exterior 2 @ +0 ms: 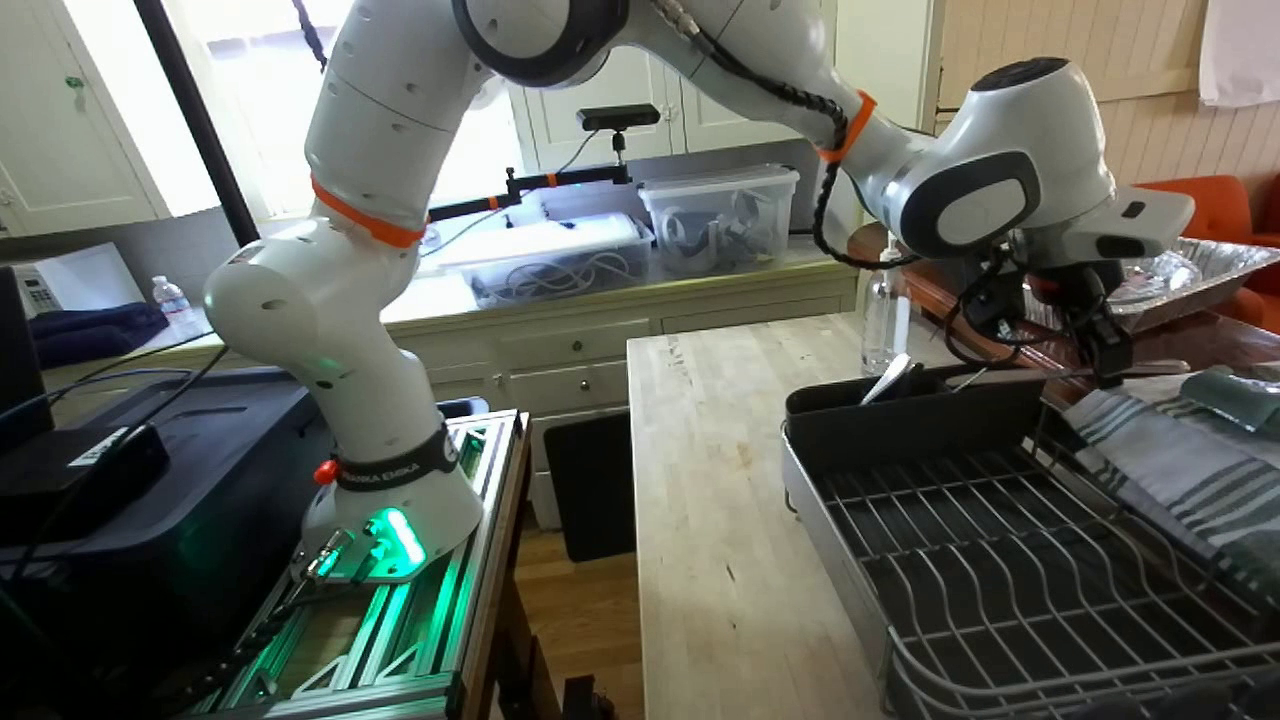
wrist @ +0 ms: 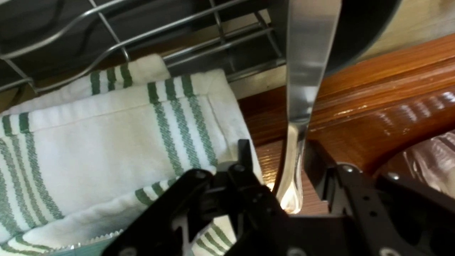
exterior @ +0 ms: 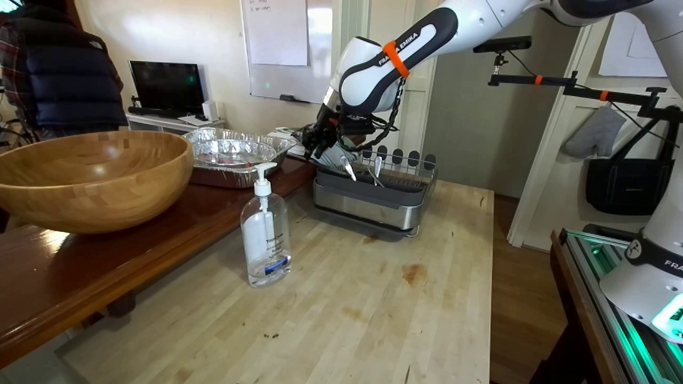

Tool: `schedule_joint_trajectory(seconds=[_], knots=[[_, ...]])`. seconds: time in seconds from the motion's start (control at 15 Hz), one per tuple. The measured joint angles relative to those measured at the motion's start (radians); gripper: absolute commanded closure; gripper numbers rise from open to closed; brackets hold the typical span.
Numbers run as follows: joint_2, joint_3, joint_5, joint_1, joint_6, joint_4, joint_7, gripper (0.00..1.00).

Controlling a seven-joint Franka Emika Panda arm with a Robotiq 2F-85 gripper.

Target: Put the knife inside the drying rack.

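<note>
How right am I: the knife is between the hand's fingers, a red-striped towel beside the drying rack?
Only the colour is wrong: in the wrist view the towel has green stripes. It lies beside the drying rack, and the knife is between the fingers of the hand.

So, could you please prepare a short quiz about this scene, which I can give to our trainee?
1. True or false: the drying rack and the pump bottle stand on the same light wooden table.
2. In the wrist view, what colour are the stripes on the towel? (a) red (b) green (c) blue
3. Also in the wrist view: which part of the knife does the open gripper straddle?

Key: 1. True. 2. (b). 3. Its handle.
</note>
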State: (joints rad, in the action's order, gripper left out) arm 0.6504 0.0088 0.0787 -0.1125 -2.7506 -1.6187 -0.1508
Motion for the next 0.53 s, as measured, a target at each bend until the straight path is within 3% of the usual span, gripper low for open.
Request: schedule_joint_trajectory(seconds=[0.2, 0.27, 0.33, 0.47, 0.53], knots=[[0.017, 0.001, 0.0, 0.0, 0.0, 0.019, 0.0, 0.02], [0.022, 0.001, 0.0, 0.0, 0.0, 0.025, 0.0, 0.05], [0.026, 0.002, 0.0, 0.0, 0.0, 0.03, 0.001, 0.28], [0.034, 0.005, 0.0, 0.0, 0.0, 0.04, 0.002, 0.32], [0.037, 0.007, 0.0, 0.0, 0.0, 0.045, 0.002, 0.39]])
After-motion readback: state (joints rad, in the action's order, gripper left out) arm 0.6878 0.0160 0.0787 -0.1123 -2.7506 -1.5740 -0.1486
